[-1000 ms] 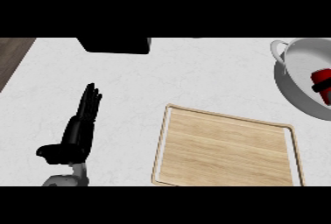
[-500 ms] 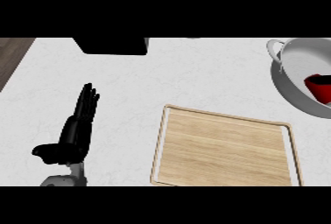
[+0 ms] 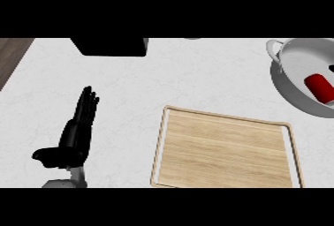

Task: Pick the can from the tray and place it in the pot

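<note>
Red against pale metal, the can (image 3: pixel 320 87) lies on its side inside the pot (image 3: pixel 290 88), at the right edge of the frame in its upper half. The pot is a round, silver-grey vessel, partly cut off by the frame's right border, with a loop handle (image 3: pixel 273 46) showing at its upper left rim. The can rests low on the pot's inner wall, tilted along a diagonal, its right end running out of view.

The tray (image 3: pixel 225 152) is a light wooden board with a raised rim, filling the lower middle and lower right of the frame. Its surface carries nothing. It sits apart from the pot, whose lower rim comes near the tray's upper right corner without touching it.

The left hand (image 3: pixel 74 140) shows at the lower left, coming up from the bottom edge on a grey forearm. Its black fingers are straight and held together, pointing toward the top of the frame, with the thumb sticking out to the left near the wrist. It holds nothing and is well apart from the tray.

A black box-like object (image 3: pixel 109 46) sits at the upper left of the white marbled counter (image 3: pixel 195 79). A strip of brown wood (image 3: pixel 12 55) shows at the far upper left corner.
</note>
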You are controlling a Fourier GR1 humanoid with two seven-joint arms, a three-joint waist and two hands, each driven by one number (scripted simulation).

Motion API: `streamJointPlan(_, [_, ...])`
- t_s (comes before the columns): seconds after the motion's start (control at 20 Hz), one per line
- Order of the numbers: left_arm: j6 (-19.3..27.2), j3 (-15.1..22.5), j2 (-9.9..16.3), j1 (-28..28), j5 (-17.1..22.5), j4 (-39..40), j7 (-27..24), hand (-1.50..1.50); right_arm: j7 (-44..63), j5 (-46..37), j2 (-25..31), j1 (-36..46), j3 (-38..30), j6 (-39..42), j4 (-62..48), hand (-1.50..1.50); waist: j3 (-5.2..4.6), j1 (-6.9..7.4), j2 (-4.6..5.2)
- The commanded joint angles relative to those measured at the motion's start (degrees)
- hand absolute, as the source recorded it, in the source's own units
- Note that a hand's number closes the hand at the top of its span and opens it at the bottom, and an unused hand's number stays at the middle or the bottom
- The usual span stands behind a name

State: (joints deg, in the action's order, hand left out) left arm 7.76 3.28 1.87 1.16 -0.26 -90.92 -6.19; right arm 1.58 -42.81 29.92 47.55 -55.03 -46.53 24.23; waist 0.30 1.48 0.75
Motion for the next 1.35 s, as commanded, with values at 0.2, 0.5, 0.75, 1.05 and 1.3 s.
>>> streamJointPlan(0.2, [-0.19, -3.05, 0.59, 3.97, 0.98, 4.70, -1.83, 0.00, -19.02, 14.83, -0.35, -8.87, -6.38, 3.32, 3.64, -1.50, -0.17, -1.08, -0.30])
streamJointPlan(0.5, [0.30, -2.04, -0.41, 1.00, -0.21, 5.68, -4.24, 0.00, -22.79, 20.71, 2.88, -11.31, -4.99, 6.48, 3.38, -1.50, -0.26, -1.19, -0.58])
streamJointPlan(0.75, [-1.28, -0.53, 0.86, -3.93, 0.78, -4.18, 1.46, 0.00, -27.02, 26.43, 2.91, -18.92, -6.28, 10.67, 4.36, -1.50, -0.26, -1.29, -0.81])
streamJointPlan(1.05, [0.64, 1.04, -0.54, -4.52, -0.97, -6.68, 3.32, 0.00, -26.81, 31.42, 6.05, -19.34, -5.90, 9.06, 5.58, -1.50, -0.29, -1.31, -0.87])
streamJointPlan(1.3, [-1.25, -1.60, 1.54, -3.47, 0.52, -5.22, 2.26, 0.00, -28.75, 36.49, 5.82, -25.31, -7.00, 9.50, 8.03, -1.50, -0.28, -1.43, -0.81])
